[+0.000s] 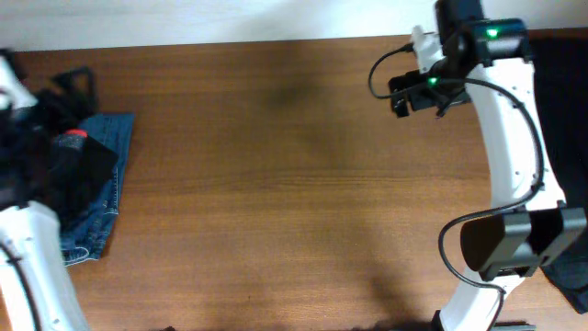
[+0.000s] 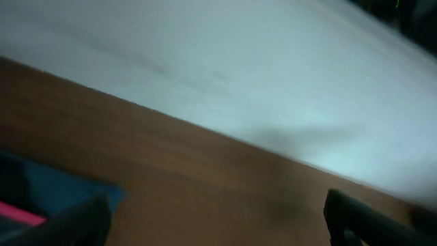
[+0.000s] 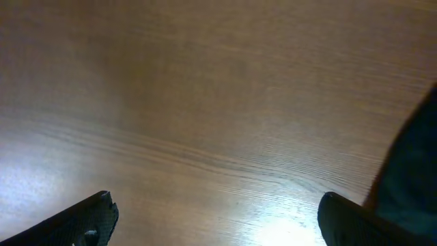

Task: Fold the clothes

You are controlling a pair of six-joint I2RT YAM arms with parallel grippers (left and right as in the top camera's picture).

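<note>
Seen from overhead, black clothes (image 1: 41,156) and the left arm (image 1: 28,248) hide much of the blue jeans (image 1: 99,184), and both run off the left edge. The left wrist view is blurred throughout; a pink-red strip (image 2: 17,213) there cannot be identified. The bottom edge crops the fingers of the left end effector (image 2: 217,212) and right end effector (image 3: 216,205). Dark cloth (image 3: 413,171) is cut off at the right wrist view's right edge.

We see blue denim jeans (image 1: 99,193) at the left edge, under black cloth (image 1: 78,170) with a red patch (image 1: 73,135). The table (image 1: 294,184) is brown and wood-grained.
</note>
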